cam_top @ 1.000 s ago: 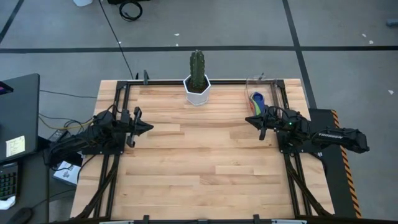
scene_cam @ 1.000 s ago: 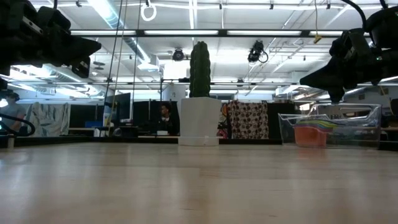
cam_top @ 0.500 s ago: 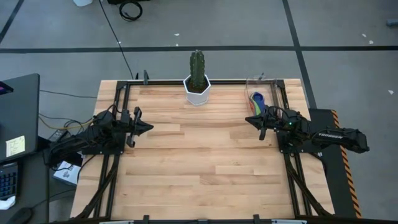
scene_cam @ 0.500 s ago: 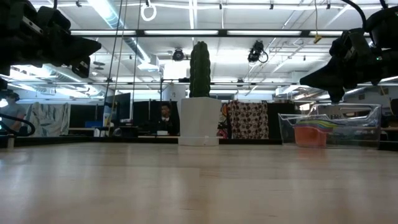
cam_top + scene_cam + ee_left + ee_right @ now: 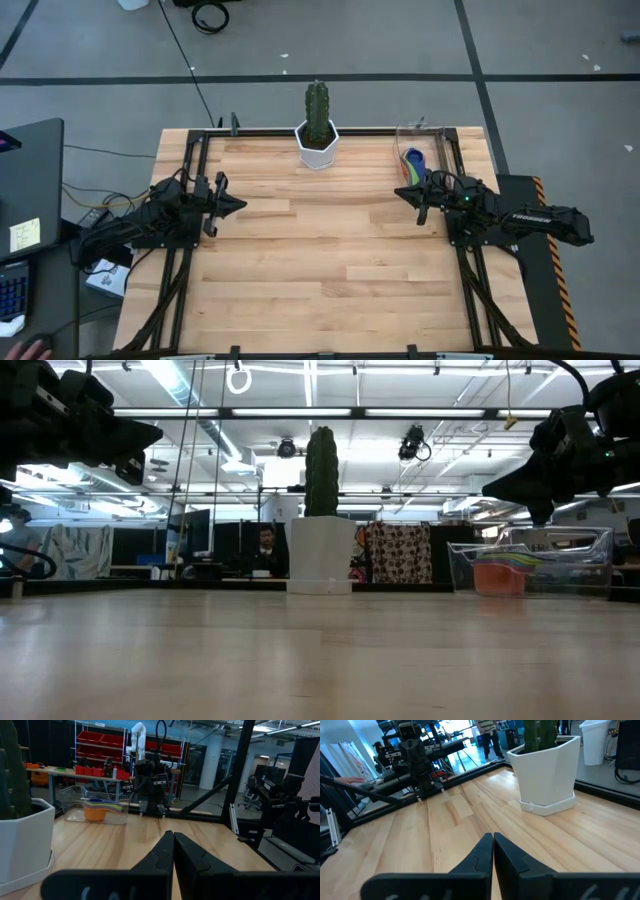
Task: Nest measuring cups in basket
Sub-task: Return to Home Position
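No text, brand, number or sign can be read in any view. A pale marking is seen on the right arm (image 5: 526, 213), at about 3 o'clock of the surface (image 5: 320, 250), but it is too small to be made out. A yellow note (image 5: 24, 236) with dark marks is seen on a black desk (image 5: 30, 160) beyond the surface's 9 o'clock edge, and its marks cannot be read either.

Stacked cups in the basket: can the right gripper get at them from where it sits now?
Probably yes. The right gripper hangs shut just beside the basket, nothing lies between them, and the measuring cups sit uncovered inside. It must open first.
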